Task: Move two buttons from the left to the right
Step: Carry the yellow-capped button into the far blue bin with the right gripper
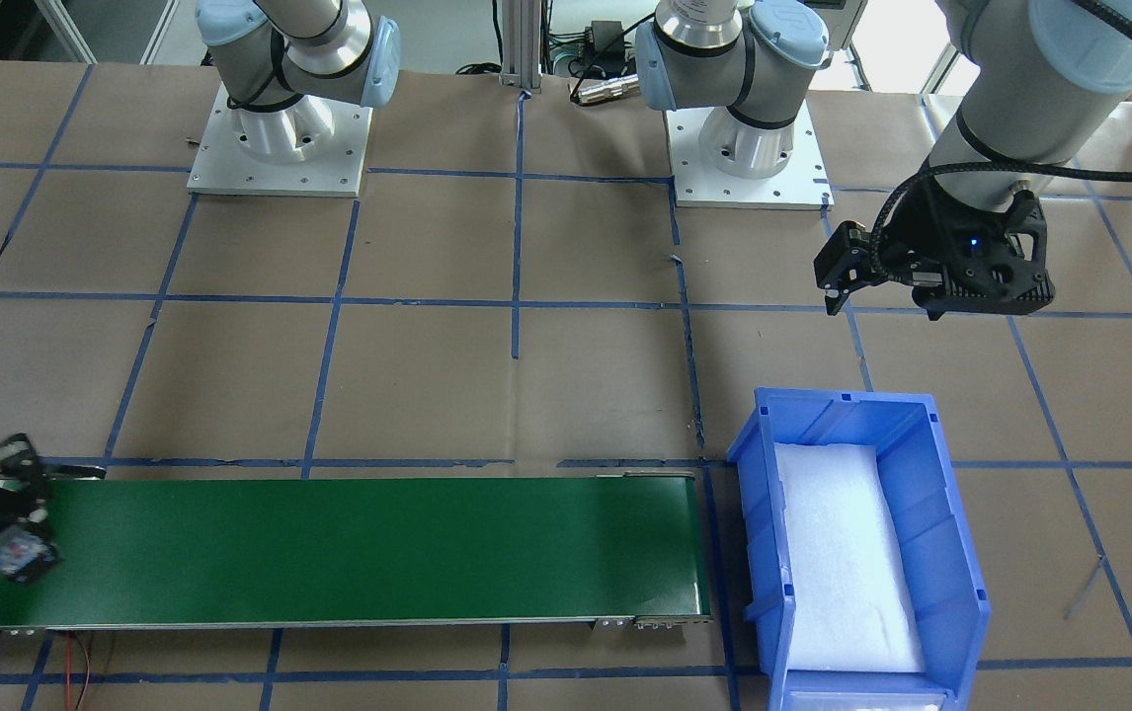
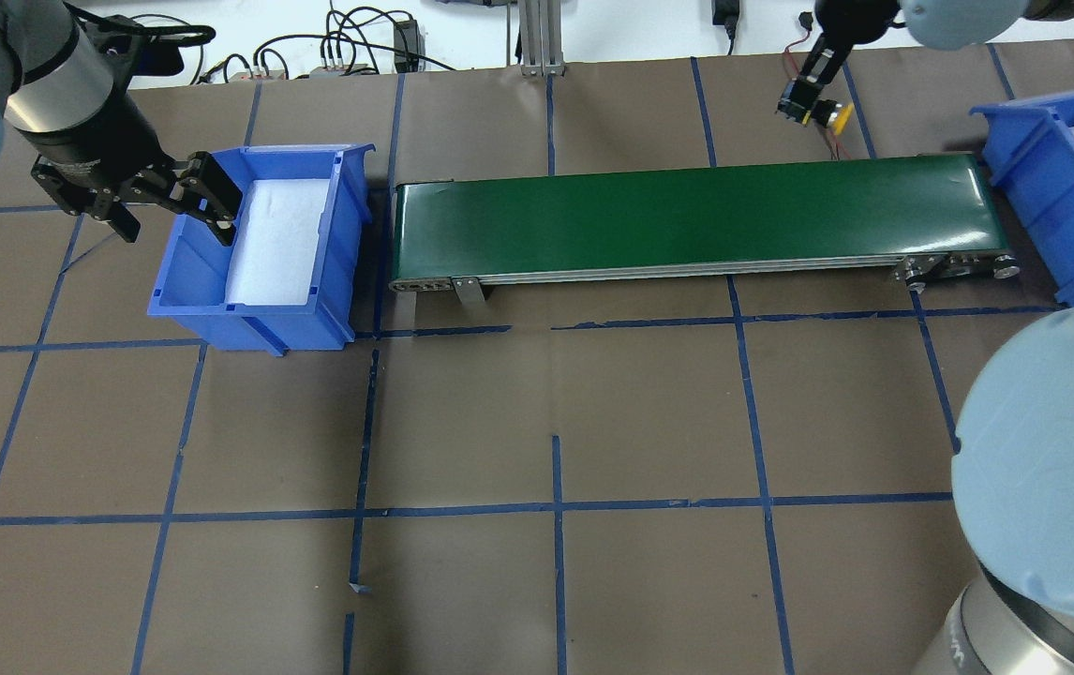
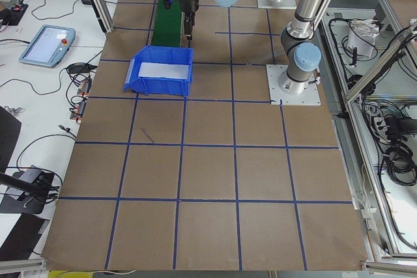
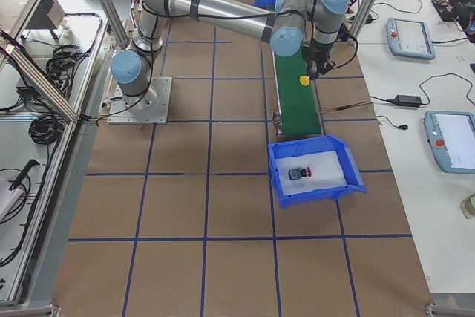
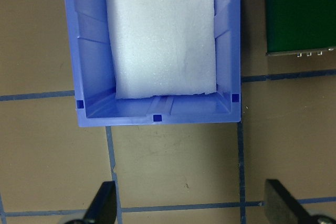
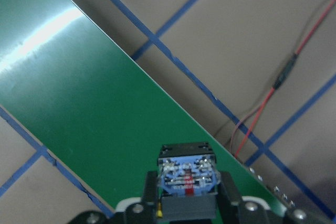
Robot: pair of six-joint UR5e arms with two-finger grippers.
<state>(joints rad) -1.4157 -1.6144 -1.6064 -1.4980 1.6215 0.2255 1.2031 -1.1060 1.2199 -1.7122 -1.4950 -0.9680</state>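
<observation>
Across the whole paper-covered table (image 2: 546,422) I see a grid of blue tape, and along its far side runs the green conveyor belt (image 2: 687,211). A blue left bin (image 2: 190,277) stands at the belt's left end and a blue right bin (image 4: 312,192) at its right end, each lined with a white foam pad (image 5: 160,35).

On my left wrist camera the left gripper (image 5: 191,205) hangs with its jaws spread wide and nothing between them, above bare table just beside the left bin's end wall and not over the foam.

The right gripper (image 2: 804,98) is raised above the right end of the belt with its fingers clamped on the grey body of the yellow button (image 2: 835,114). The yellow cap points away from the wrist, and the terminal block faces the right wrist camera.

The red button (image 4: 298,174) lies on its side on the foam in the right bin, well apart from both grippers.
</observation>
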